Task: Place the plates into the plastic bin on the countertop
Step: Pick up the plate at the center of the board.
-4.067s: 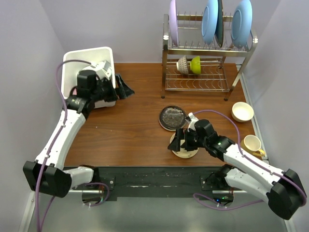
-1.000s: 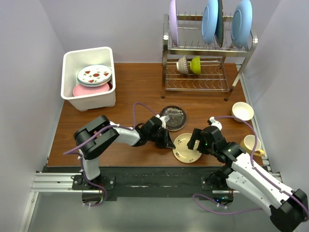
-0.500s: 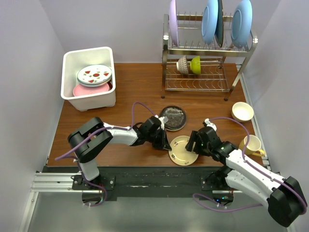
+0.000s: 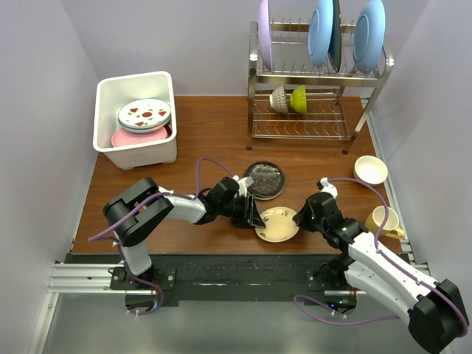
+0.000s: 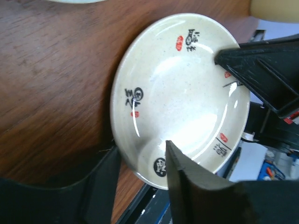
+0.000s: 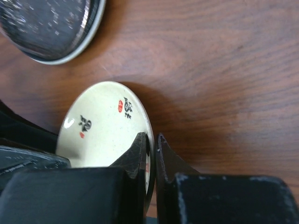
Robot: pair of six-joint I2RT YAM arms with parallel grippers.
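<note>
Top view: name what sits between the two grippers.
The small yellowish round plate, in the top view: the right gripper pinches one rim, the left gripper's open fingers straddle the opposite rim.

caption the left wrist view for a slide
yellowish plate on countertop, left jaws open astride its rim, right jaws pinching the far edge

Two claws, left gripper [image 4: 256,215] and right gripper [image 4: 302,219], one small yellowish plate [image 4: 276,223] between them, one dark glass plate [image 4: 264,179] just beyond the left, one fruit-patterned plate [image 4: 144,114] over one pink plate [image 4: 125,138] in one plastic bin [image 4: 136,153] far left, one wire rack [image 4: 354,77] far beyond, one lilac plate [image 4: 264,33], two light-blue plates [image 4: 321,31], one cream bowl [image 4: 370,170], one mug [image 4: 385,219] right of the right claw.
</note>
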